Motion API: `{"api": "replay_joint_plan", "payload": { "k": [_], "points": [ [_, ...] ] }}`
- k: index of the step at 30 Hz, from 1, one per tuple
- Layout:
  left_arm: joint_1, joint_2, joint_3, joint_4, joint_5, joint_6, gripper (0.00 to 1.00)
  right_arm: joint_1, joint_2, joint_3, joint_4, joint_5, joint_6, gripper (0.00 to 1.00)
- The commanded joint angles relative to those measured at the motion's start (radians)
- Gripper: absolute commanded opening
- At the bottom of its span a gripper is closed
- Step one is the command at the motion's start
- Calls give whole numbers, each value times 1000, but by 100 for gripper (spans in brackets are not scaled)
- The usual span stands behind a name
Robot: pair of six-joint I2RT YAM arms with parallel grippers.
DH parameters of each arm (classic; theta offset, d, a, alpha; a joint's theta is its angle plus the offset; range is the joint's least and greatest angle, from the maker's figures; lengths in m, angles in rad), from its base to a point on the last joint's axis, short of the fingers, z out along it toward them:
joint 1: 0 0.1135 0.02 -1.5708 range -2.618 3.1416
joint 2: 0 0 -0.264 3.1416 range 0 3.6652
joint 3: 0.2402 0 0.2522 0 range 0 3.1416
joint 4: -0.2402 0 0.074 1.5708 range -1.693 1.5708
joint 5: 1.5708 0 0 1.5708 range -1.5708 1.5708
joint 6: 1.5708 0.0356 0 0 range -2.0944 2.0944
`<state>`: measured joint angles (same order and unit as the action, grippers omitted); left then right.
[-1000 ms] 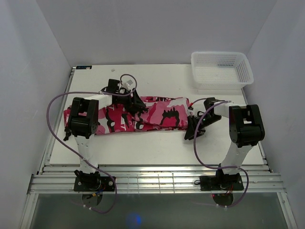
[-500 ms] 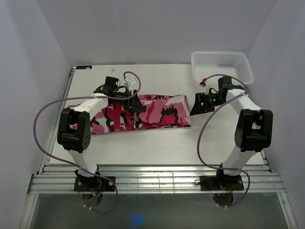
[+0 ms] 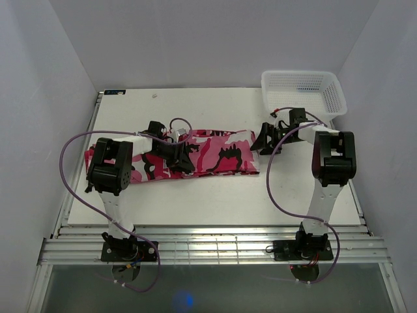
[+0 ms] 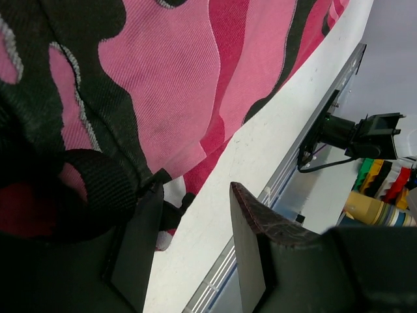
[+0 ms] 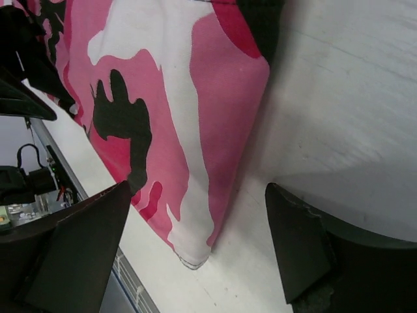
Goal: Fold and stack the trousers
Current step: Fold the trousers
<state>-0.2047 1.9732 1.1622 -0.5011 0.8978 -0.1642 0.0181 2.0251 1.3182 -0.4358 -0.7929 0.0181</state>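
Trousers [image 3: 221, 153], pink/black/white camo, lie flat in a long strip across mid table [image 3: 195, 202], waist vs. leg end can't tell. L gripper [image 4: 195, 189] sits low at the cloth's near edge, jaws part open, one finger [image 4: 140, 241] touching fabric, bare table in the gap. R gripper [image 5: 199, 189] is at the strip's right end, jaws wide, straddling the corner, holding nothing. Basket [image 3: 301, 74] is at far right, apart from the cloth.
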Motion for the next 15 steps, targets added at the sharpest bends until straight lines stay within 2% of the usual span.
{"api": "replay_joint_plan", "payload": {
  "k": [1,4,6,9,10,11,13,15],
  "points": [
    [8,16,4,-43,-100,60,57,28,84,-25,68,-63,63,86],
    [8,18,8,-45,-97,63,57,63,99,-63,115,-127,101,74],
    [8,7,17,-42,-82,63,59,83,100,-79,117,-137,103,70],
    [7,-22,24,-34,-63,63,61,77,66,-115,112,-138,86,38],
    [8,-33,28,-45,-62,69,62,68,34,-119,76,-134,73,15],
    [8,-48,31,-47,-62,86,63,42,15,-122,46,-126,39,8],
    [13,-117,30,-51,-68,100,68,4,-49,-120,-56,-103,-4,8],
    [22,-178,18,-56,-92,106,73,-85,-95,-106,-140,-76,-87,8]
  ]
}}
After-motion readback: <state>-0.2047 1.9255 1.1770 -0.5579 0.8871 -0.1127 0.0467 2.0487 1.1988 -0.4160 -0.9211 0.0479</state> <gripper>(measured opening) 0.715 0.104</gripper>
